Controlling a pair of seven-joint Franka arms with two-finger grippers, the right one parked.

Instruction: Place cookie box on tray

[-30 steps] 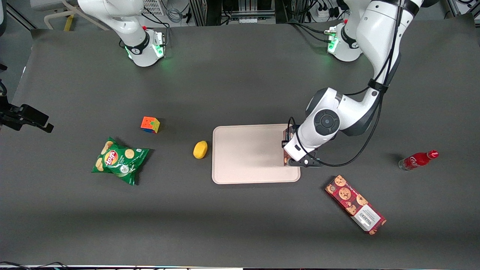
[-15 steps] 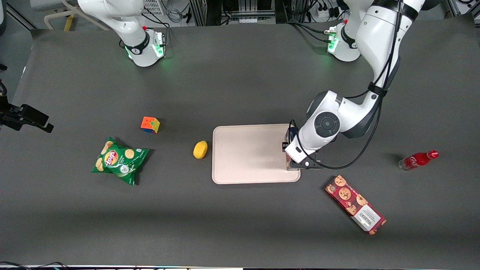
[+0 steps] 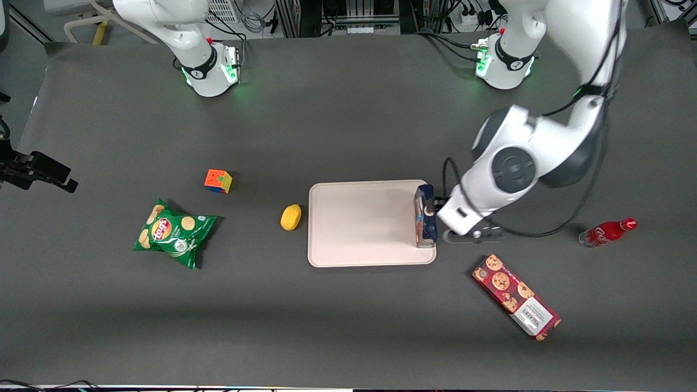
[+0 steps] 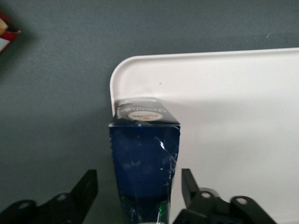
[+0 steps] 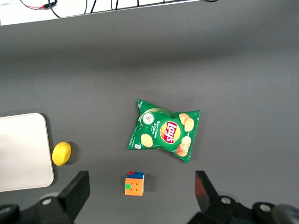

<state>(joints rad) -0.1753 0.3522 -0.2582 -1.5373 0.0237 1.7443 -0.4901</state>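
The cookie box [image 3: 425, 216] stands on the tray [image 3: 359, 223], at its edge. The tool [image 4: 139, 198] hangs above it, released, fingers [image 4: 86, 189] clear of both sides.

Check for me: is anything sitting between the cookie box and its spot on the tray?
Nothing visible is. The cookie box already stands on edge on the tray, right at the rim toward the working arm's end. The open claw straddles it without touching; the rest of the tray surface is bare.

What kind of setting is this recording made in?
Most likely a robotics lab bench. Two arm bases are bolted to a dark-covered table, with cable racks along its edge. Test props are scattered about: chips bag, cube. The open gripper straddles the cookie box standing on the tray.
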